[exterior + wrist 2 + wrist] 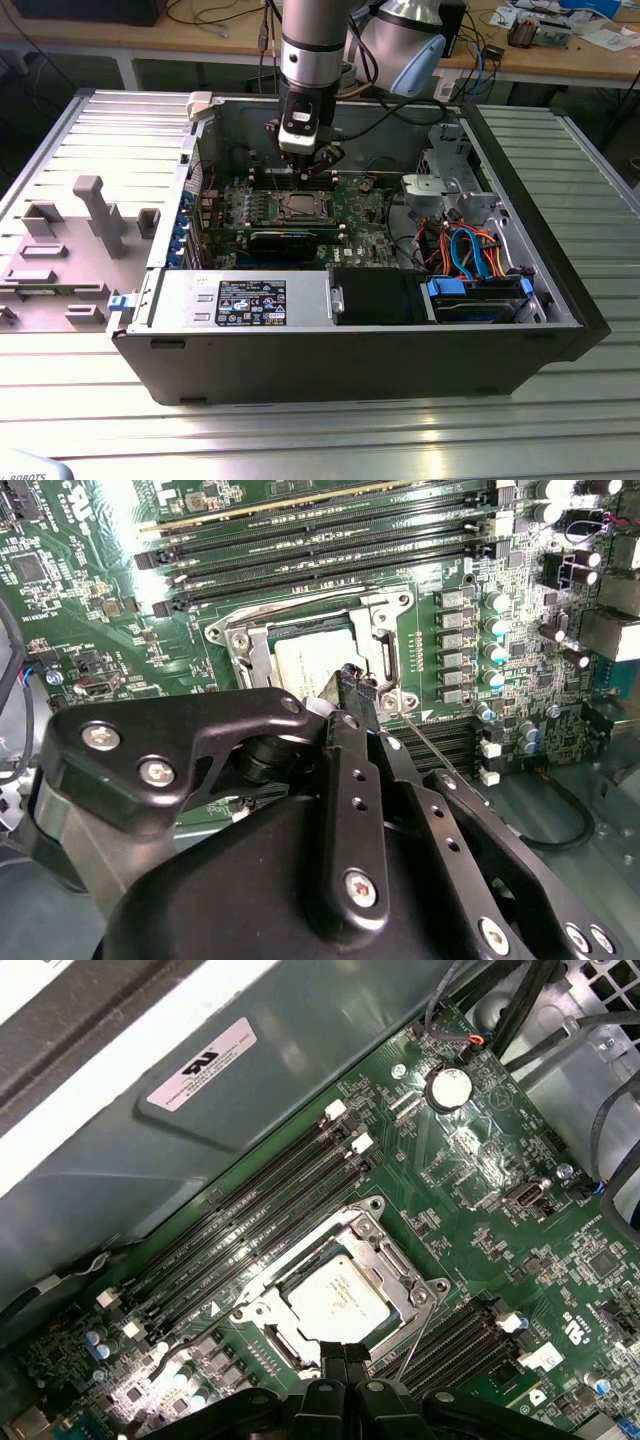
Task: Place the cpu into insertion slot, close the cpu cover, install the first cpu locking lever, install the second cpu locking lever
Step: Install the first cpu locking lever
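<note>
Silver-grey metal tops the small flat square cpu (340, 1300), which lies seated in the square metal-rimmed insertion slot (300, 207) on the green circuit board (500, 1160). The thin silvery cpu cover (385, 1250) lies flat around it, its window framing the chip. I judge placing and closing done and the work to be at the locking levers.

The black two-fingered gripper (350, 680) has its fingers drawn together. Its tips are at the socket's edge, beside the thin bare wire locking lever (435, 745), which stands out at a slant from the socket corner. I cannot tell whether the tips pinch the wire or merely press on it. Nor can I tell whether the opposite lever is latched.

In my judgement, any move here calls for steady pressure with little sideways drift. The wire looks springy and could slip off the tips. The long black memory slots (270, 1195) lie just beside the socket.

In the exterior view, the open dark grey computer case (350, 355) sits on a ribbed aluminium bench (320, 440). A grey moulded fixture tray (60, 250) stands at the case's 9 o'clock. Blue and orange cables (470, 250) crowd the case interior at 3 o'clock, well apart from the socket. A wooden table (200, 40) runs behind at 12 o'clock.
</note>
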Robot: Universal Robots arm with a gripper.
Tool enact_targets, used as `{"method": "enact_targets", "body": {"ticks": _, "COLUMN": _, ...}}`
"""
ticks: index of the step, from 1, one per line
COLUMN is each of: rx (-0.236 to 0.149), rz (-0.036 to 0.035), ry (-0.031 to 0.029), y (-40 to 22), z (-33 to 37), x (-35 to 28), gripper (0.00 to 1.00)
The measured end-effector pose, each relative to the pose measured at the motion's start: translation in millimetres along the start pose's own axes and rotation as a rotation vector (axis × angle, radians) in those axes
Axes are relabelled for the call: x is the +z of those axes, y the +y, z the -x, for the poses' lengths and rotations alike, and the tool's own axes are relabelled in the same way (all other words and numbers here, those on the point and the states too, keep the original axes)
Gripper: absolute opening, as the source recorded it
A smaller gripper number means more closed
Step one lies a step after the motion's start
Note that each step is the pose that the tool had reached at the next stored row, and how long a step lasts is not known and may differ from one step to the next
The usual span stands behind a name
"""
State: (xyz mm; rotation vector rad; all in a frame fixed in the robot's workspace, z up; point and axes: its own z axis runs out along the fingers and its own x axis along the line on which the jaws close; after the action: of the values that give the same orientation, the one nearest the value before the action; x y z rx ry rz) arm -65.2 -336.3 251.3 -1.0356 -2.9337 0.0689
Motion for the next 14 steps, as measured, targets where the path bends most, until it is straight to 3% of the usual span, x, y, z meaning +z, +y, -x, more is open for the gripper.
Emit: {"method": "enact_targets", "body": {"ticks": 14, "rx": -0.014, "rz": -0.0002, "ry": -0.0007, "y": 0.0, "z": 0.0, "x": 0.0, "gripper": 0.11}}
